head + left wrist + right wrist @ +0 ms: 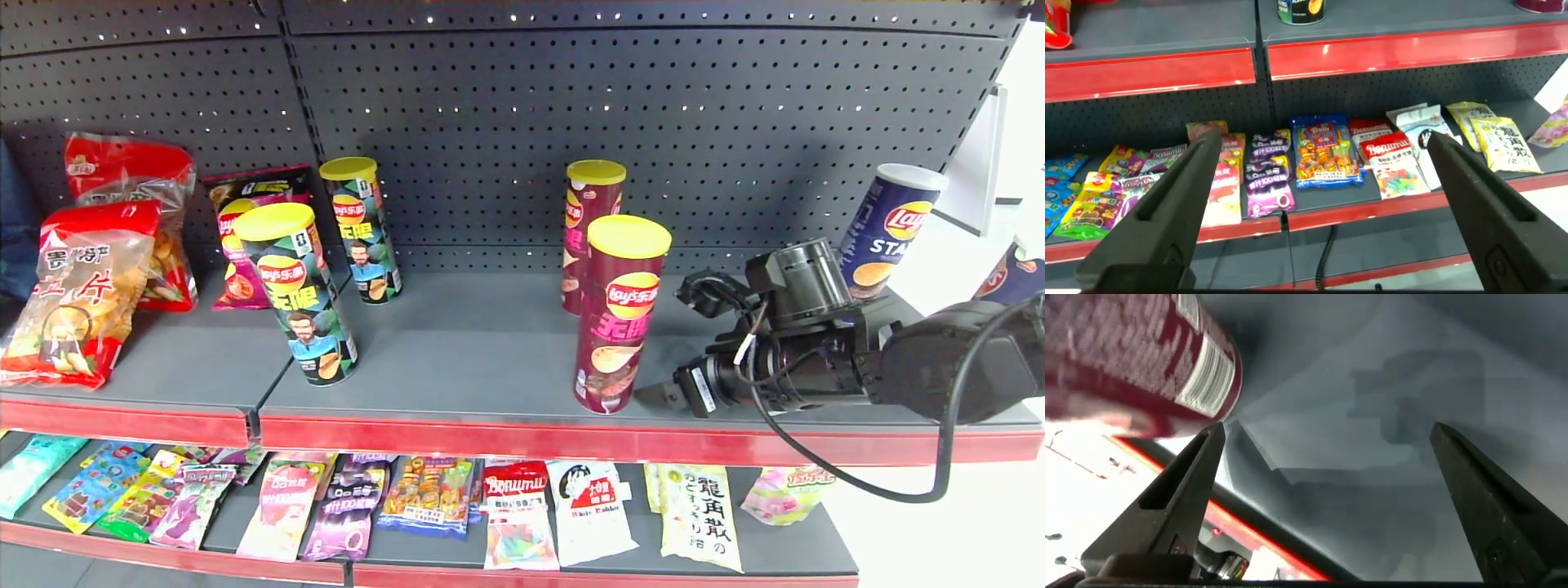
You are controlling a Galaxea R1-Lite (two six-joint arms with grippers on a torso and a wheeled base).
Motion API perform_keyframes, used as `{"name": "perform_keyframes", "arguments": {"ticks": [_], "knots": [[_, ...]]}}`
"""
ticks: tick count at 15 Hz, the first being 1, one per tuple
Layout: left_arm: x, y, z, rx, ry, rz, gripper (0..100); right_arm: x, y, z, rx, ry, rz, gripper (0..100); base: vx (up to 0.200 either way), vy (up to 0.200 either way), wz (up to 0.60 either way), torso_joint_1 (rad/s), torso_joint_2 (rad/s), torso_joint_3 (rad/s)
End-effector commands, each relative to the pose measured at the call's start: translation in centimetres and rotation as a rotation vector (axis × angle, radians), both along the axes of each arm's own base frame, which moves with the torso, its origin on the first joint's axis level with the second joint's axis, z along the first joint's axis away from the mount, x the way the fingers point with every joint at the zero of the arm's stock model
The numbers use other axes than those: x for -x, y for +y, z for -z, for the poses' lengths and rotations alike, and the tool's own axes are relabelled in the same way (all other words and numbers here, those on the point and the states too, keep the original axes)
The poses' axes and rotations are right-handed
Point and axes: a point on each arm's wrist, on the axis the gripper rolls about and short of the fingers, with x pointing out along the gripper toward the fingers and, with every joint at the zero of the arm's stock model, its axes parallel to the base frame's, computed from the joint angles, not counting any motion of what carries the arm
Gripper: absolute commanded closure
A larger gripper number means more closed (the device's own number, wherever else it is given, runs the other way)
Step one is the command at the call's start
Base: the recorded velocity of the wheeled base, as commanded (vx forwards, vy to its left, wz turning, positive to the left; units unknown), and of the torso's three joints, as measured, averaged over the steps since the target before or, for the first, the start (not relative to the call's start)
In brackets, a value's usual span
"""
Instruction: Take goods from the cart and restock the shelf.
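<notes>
Two green crisp tubes (298, 302) (363, 237), two maroon crisp tubes (620, 327) (584, 208), one blue tube (886, 233) at two o'clock, two red snack bags (77, 302) (135, 184) at nine o'clock, one purple bag (222, 253)

The shelf deck (490, 343) looks like matt grey painted metal, and its front lip (571, 441) is glossy red. The perforated back panel (694, 122) is matt and dark. The maroon can (616, 327) has a glossy printed wrap and a smooth yellow plastic lid (629, 235). The red bags (77, 294) at the left are shiny, crinkled plastic film. The fingers (1176, 498) of the right gripper (1327, 429) look matt black.
</notes>
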Motion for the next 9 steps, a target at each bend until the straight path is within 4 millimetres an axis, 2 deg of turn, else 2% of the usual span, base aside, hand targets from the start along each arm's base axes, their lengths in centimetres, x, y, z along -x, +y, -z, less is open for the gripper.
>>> {"name": "perform_keyframes", "arguments": {"ticks": [1,9], "knots": [[-0.01,0.00,0.01,-0.001,0.003,0.000,0,-0.38,0.16,-0.25,-0.005,-0.012,0.000,0,0.000,0.000,0.00,0.000,0.00,0.000],[-0.01,0.00,0.01,-0.001,0.003,0.000,0,-1.07,0.46,0.22,0.001,-0.004,0.003,0,0.000,0.000,0.00,0.000,0.00,0.000]]}}
